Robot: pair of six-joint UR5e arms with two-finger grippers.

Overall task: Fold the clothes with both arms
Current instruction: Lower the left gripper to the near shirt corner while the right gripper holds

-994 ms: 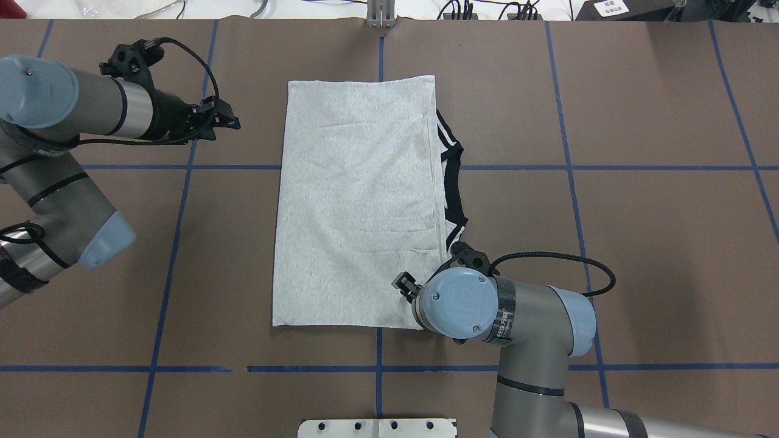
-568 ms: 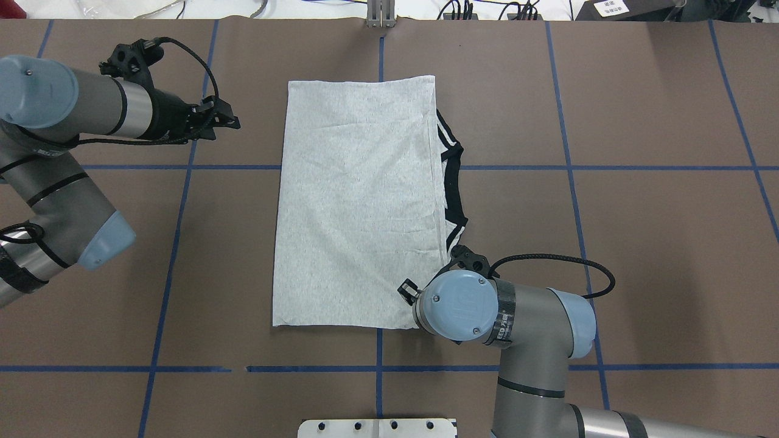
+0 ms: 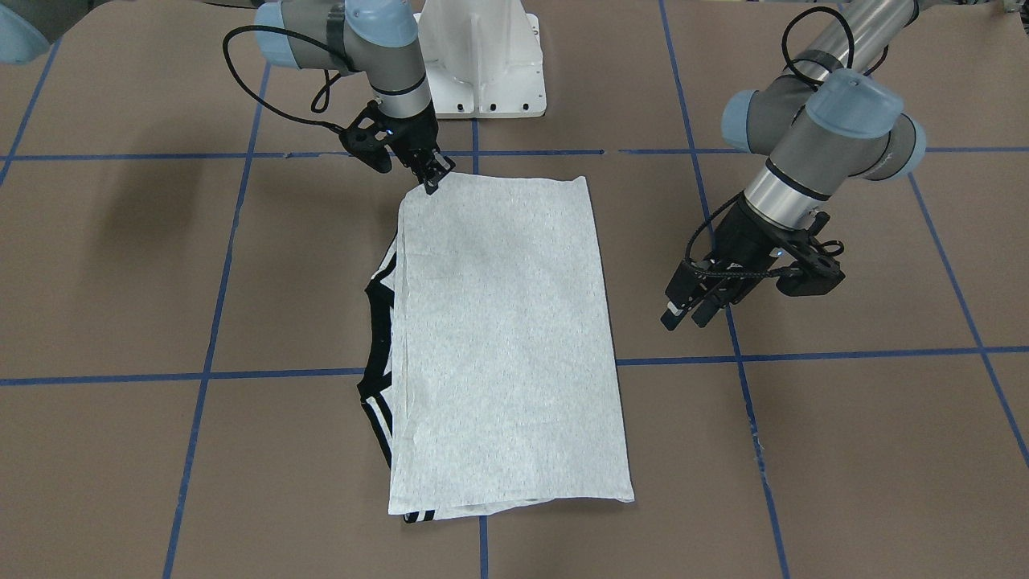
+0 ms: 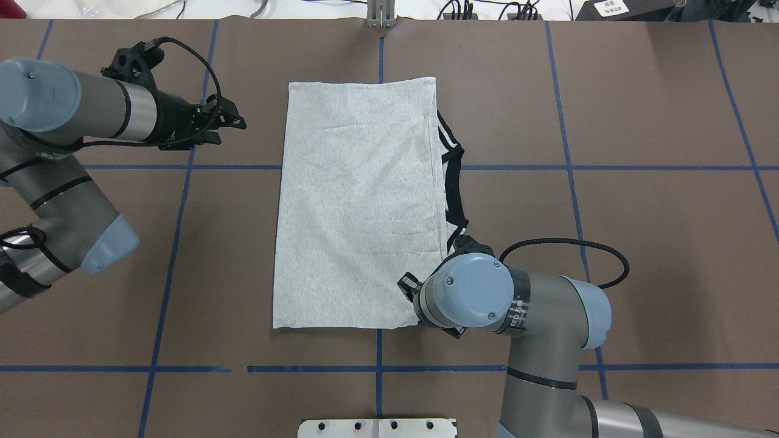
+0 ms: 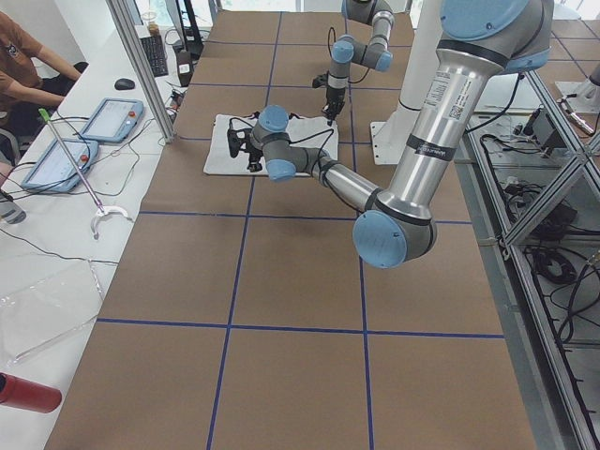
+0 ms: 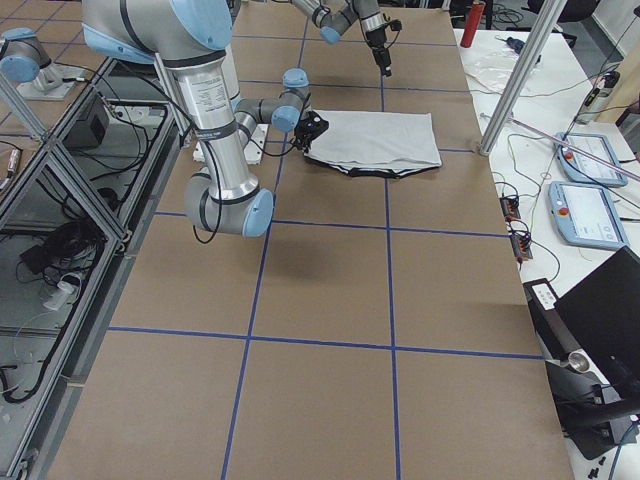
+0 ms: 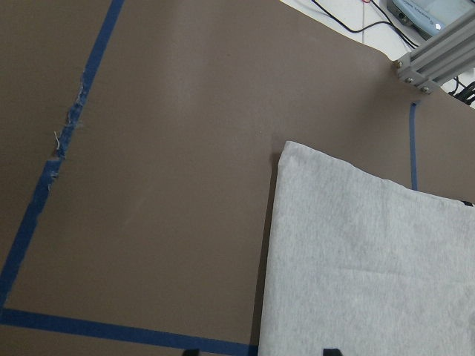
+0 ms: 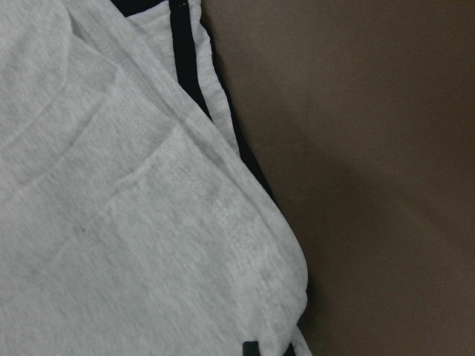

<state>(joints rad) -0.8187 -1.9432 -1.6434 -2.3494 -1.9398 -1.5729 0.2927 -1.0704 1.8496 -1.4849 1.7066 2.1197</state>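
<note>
The grey T-shirt (image 3: 506, 338) (image 4: 359, 201) lies folded into a long rectangle on the brown table. Its black collar trim (image 4: 453, 182) and striped shoulders stick out along one long edge. My right gripper (image 3: 431, 183) points down at the shirt's corner nearest the robot base, shut on the hem there. Up close, the right wrist view shows that layered corner (image 8: 111, 222) against a fingertip (image 8: 251, 347). In the overhead view the right wrist hides this grip. My left gripper (image 3: 683, 315) (image 4: 234, 128) hovers open beside the opposite long edge, apart from the cloth (image 7: 371, 259).
The white pedestal (image 3: 482, 56) stands just behind the shirt's near end. Blue tape lines (image 4: 176, 243) cross the table. An aluminium post (image 6: 515, 75) rises at the far edge. Tablets (image 5: 112, 117) and a seated person (image 5: 23, 66) are at the side bench.
The right wrist has shifted slightly right over the shirt's near corner and looks larger from overhead. My left gripper has crept a little toward the shirt. The cloth lies as before.
</note>
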